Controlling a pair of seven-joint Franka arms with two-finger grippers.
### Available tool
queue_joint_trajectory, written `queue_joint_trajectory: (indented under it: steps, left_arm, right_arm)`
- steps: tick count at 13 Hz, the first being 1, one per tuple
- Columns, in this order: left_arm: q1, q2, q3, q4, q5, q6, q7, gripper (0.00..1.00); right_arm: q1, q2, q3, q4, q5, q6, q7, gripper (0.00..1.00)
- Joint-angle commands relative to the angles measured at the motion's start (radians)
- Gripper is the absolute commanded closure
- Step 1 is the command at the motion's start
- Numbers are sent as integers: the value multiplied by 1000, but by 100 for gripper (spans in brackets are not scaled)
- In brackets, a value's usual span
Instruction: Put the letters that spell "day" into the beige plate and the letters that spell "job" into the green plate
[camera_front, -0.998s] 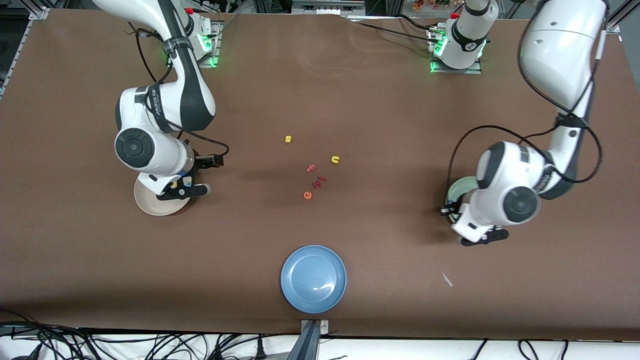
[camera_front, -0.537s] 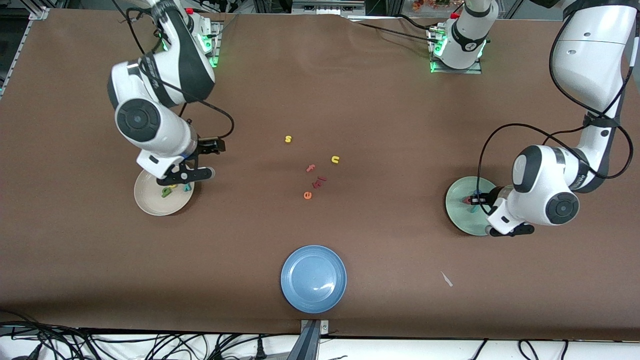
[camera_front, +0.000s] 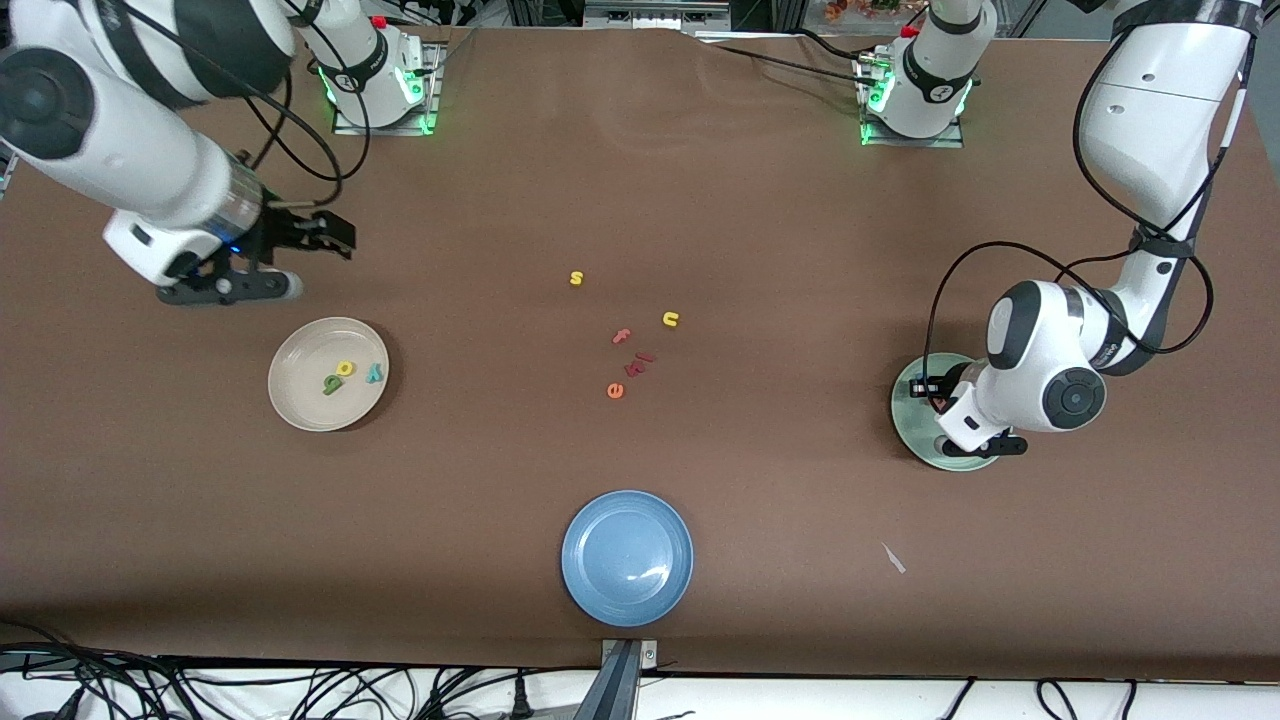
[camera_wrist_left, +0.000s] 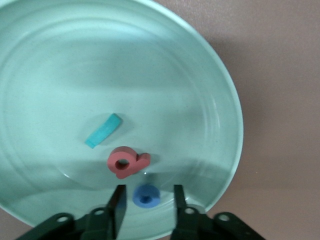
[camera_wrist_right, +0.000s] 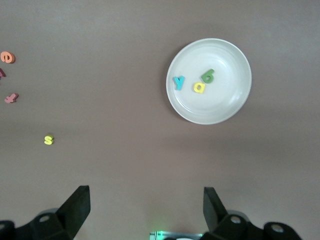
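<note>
The green plate lies at the left arm's end of the table. On the green plate lie a teal "j", a pink "b" and a blue "o". My left gripper hangs low over that plate. The left gripper is open, and the "o" lies between its fingers with a gap on each side. The beige plate holds a green "d", a yellow "a" and a teal "y". My right gripper is raised, wide open and empty, off the plate's edge on the side of the arm bases.
A blue plate sits near the front edge. In the middle lie loose letters: a yellow "s", a yellow "u", a salmon "f", an orange "e" and a dark red piece. A white scrap lies near the front.
My right arm has lifted off the beige plate and swung toward its own end of the table, uncovering the three letters. My left gripper's jaws have parted over the green plate, around the blue "o".
</note>
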Motion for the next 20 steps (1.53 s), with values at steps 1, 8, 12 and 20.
queue_joint_trajectory:
  steps: [1,8,12,20]
  left_arm:
    - [6,-75,-1,-5,-5,-7,11,0]
    - [-8,-167,-2,336,13,-251,9,1]
    - [-7,-204,-5,448,10,-331,34,2]
    - [0,-311,1,451,15,-368,110,1]
  right_arm:
    - [-44,-55,17,-9,-9,-75,0,0]
    - [-80,-60,-62,74,-6,-155,-59,0]
    - [-101,-61,-62,74,-7,-136,-55,0]
    - [-110,-54,-64,75,-24,-15,-62,0]
